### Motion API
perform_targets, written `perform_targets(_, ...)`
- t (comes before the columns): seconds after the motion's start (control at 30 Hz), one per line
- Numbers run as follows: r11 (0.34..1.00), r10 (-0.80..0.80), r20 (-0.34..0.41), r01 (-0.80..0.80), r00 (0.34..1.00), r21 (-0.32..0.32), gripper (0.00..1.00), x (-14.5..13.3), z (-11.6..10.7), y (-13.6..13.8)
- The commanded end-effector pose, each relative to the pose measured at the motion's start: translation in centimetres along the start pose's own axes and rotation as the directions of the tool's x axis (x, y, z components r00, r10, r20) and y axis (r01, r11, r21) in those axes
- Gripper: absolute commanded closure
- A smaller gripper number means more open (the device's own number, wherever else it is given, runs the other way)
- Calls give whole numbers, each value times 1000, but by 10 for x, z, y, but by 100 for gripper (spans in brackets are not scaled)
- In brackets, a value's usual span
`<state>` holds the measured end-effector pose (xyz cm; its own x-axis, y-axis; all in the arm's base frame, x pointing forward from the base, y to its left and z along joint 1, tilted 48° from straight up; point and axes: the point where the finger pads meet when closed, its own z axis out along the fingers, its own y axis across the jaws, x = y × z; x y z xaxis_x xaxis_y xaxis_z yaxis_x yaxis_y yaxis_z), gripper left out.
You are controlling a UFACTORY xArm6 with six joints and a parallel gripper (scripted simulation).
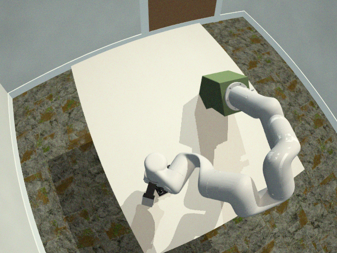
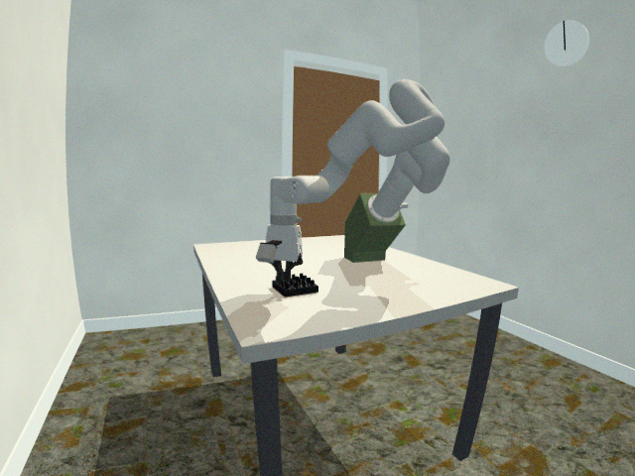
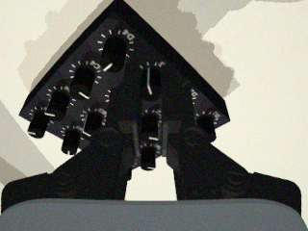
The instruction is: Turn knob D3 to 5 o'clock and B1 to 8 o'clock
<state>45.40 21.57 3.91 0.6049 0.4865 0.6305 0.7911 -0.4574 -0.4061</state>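
The black knob box stands on the table, one corner toward the top of the wrist view. My gripper points down over it, shut on knob D3, one finger on each side; arm and wrist hide most of it in the top view. D3's white line points up in the wrist view, about between its 4 and 5 o'clock marks; I cannot tell which is nearer. Knob B1 seems to be the far small knob beyond the fingertips; its line shows low, its marks are too small to read.
Knob D4 stands close by the left finger, C4 farther left. Knob D1 is beyond the right finger. The fingers hide C3 and D2. The white table carries the green arm base.
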Motion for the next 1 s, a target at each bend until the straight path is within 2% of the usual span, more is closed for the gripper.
perform_targets(0.0, 993, 118, 3, -118, 993, -1, 92, 1, -1, 1)
perform_targets(0.27, 950, 311, 3, -311, 950, -2, 92, 1, -1, 1)
perform_targets(0.67, 886, 463, 3, -463, 886, -2, 92, 1, -1, 1)
perform_targets(0.97, 865, 503, 2, -503, 865, -2, 92, 1, -1, 1)
